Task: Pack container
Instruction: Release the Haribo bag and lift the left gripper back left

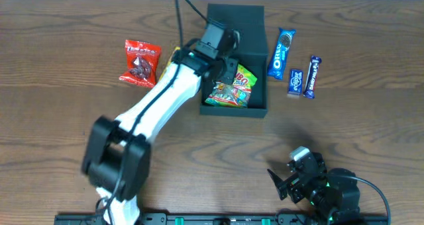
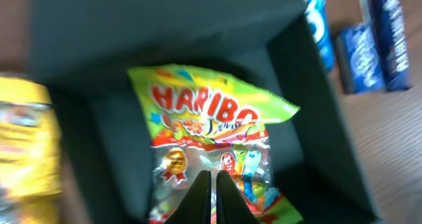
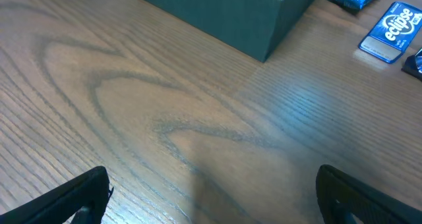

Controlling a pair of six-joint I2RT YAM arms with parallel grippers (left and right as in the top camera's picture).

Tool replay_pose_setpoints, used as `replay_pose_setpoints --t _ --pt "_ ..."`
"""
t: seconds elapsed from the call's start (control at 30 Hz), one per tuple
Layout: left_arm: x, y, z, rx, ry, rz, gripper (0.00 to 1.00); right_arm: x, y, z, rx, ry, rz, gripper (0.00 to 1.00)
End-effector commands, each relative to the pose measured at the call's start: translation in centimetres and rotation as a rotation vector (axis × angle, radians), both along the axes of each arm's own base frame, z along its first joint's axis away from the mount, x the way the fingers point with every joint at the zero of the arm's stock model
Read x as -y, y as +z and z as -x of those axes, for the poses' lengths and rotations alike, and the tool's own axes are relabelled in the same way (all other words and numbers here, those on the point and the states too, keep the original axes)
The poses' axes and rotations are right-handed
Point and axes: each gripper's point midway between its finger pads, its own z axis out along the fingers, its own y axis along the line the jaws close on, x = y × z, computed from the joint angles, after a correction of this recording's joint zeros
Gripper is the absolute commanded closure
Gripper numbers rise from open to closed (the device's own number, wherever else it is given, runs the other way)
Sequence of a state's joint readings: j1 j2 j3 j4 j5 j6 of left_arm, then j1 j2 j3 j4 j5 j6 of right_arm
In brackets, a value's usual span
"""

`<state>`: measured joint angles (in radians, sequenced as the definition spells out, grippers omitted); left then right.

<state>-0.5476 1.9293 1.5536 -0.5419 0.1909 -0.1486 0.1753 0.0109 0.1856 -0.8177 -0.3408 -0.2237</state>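
Observation:
The container is a dark green-black box at the back middle of the table, lid flap open; it also shows in the left wrist view and the right wrist view. A green Haribo packet lies inside it. My left gripper is above the box, its fingers shut on nothing over the Haribo packet. My right gripper is open and empty low over bare table at the front right.
A red snack packet and a yellow packet lie left of the box. An Oreo pack, a small blue Eclipse pack and a dark blue bar lie right of it.

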Motion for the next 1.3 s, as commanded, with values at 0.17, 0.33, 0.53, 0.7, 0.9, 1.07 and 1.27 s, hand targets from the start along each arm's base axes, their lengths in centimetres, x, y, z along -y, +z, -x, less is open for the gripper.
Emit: replay_pose_setpoints --t 0.17,0.33,0.53,0.7,0.9,1.07,1.27 --pt "2.1 -7.1 1.1 -0.109 -0.070 -0.057 0.94 -0.2 -0.1 0.1 0.006 0.022 0.005 0.01" --pt "2.2 -9.2 0.3 -0.080 -0.054 -0.111 0.94 -0.2 -0.1 0.1 0.005 0.021 0.005 0.01" --pt "0.3 -10.5 -1.0 -0.039 0.066 -0.210 0.94 -0.2 -0.1 0.1 0.006 0.021 0.005 0.01" --pt "-0.2 -10.5 -1.2 -0.065 0.196 -0.186 0.94 -0.2 -0.1 0.1 0.005 0.021 0.005 0.01" --pt "-0.1 -10.6 -0.8 -0.092 0.256 -0.164 0.94 -0.2 -0.1 0.1 0.006 0.021 0.005 0.01" --pt "-1.4 -10.7 -1.0 -0.071 0.281 -0.227 0.94 -0.2 -0.1 0.1 0.006 0.021 0.005 0.01" --pt "-1.5 -9.9 -0.9 -0.064 0.281 -0.227 0.94 -0.2 -0.1 0.1 0.006 0.021 0.005 0.01"
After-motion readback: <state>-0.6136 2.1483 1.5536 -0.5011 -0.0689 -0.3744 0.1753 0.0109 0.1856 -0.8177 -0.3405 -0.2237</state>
